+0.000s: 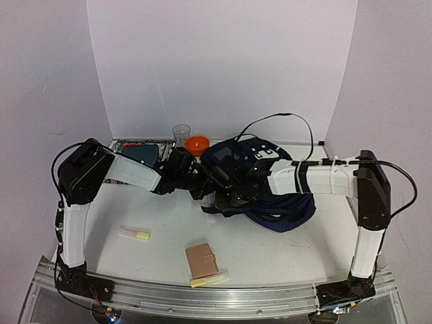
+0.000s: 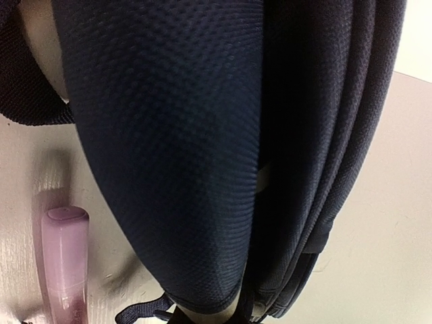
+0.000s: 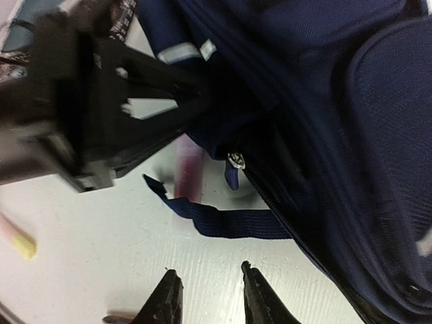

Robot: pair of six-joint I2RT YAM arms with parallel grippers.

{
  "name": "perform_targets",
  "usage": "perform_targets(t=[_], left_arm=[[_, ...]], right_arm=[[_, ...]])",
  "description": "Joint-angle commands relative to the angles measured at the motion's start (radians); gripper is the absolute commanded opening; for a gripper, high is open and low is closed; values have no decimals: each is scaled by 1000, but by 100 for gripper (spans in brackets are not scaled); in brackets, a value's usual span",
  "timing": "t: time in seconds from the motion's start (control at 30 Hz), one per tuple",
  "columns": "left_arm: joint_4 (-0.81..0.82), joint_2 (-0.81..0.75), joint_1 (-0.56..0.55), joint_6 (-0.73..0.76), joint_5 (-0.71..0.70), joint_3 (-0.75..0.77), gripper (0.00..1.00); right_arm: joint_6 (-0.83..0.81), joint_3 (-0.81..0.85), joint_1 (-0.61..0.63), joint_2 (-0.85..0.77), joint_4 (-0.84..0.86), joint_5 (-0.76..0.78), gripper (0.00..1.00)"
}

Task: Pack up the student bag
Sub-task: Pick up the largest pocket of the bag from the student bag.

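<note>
The backpack lies slumped just right of the middle of the table, between the two arms, with its navy fabric bunched and its near edge sagging towards the table. It looks soft and floppy with no stiffness of its own, so it will probably fold and slide rather than hold a shape, and its opening is unlikely to stay wide unless one side is held up. The mesh cloth looks grippy enough to pinch. The firmest places to take hold are likely the woven strap trailing on the table, the seamed edge beside the zip, or the small zip pull. The left gripper has its fingers pressed together, apparently pinching a fold at the left edge of the backpack, with cloth hanging right in front of its camera and a pink tube lying on the table just beside it. The right gripper is partly spread with nothing between its fingertips. It hovers over bare table near the strap and touches neither strap nor backpack.
</note>
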Motion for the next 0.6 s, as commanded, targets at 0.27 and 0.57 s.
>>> perform_targets(t=[0.27,0.57], left_arm=[[91,-106,-44,-52,55,23,0],[92,-116,-53,-67,59,16,0]], right_arm=[[186,42,-34,125,26,140,37],[170,36,-66,155,148,156,37]])
